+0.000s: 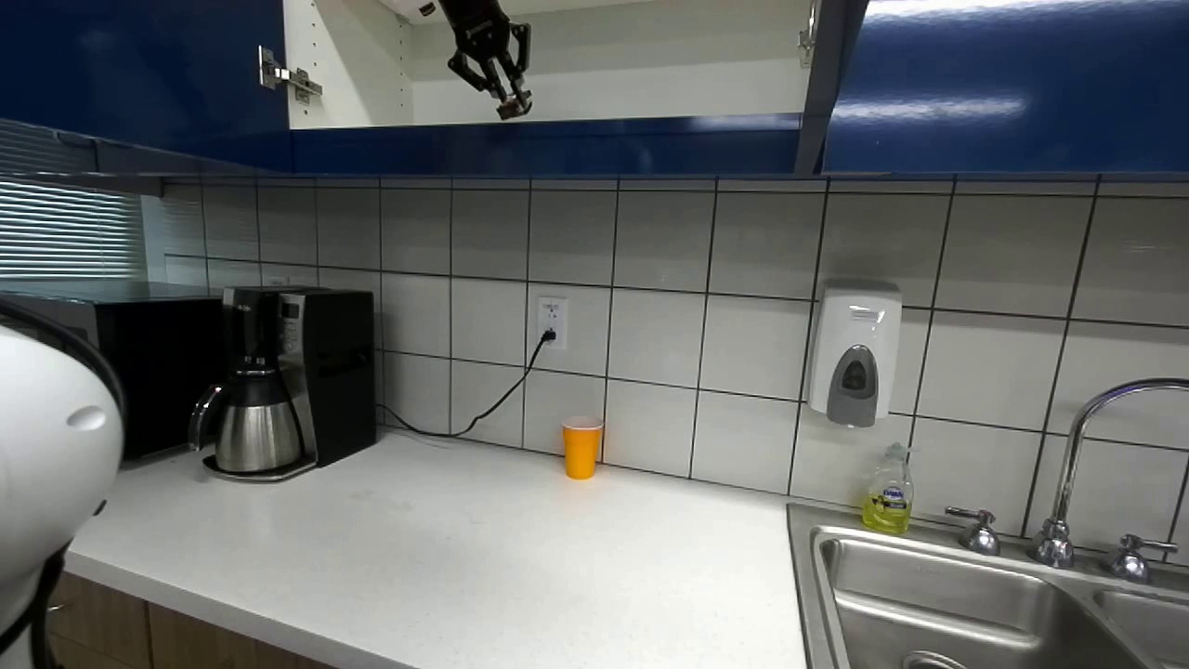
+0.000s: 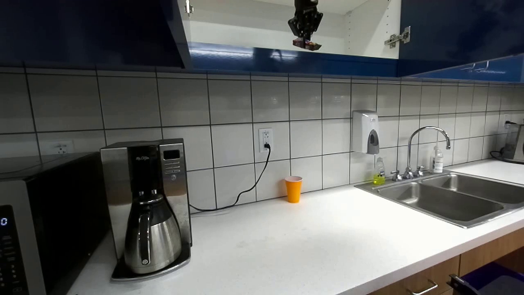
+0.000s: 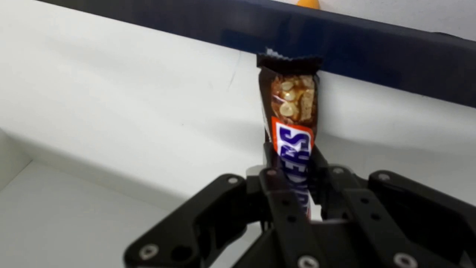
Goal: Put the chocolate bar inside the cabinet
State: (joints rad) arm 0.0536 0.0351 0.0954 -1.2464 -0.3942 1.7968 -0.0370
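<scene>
The white counter point(image 1: 464, 548) is lying beneath the cabinet point(image 1: 548, 149), whose glossy blue doors point(image 1: 139, 84) are standing open around a white interior point(image 1: 641, 74). In both exterior views the sink point(image 1: 806, 576) is sitting below the cabinet toward the right, while the microwave point(image 2: 61, 221) and the coffee maker point(image 2: 178, 196) are standing below it toward the left. The black gripper point(image 3: 293, 158) is hanging at the cabinet's opening, its fingertips point(image 3: 319, 160) pressing in from both sides. Below the cabinet's opening, an orange cup point(image 1: 582, 452) is standing upright on the counter. The chocolate bar point(image 3: 292, 108) is being clamped by the gripper, showing against the cabinet's white interior in the wrist view, one end overlapping the blue front rail point(image 3: 353, 52).
</scene>
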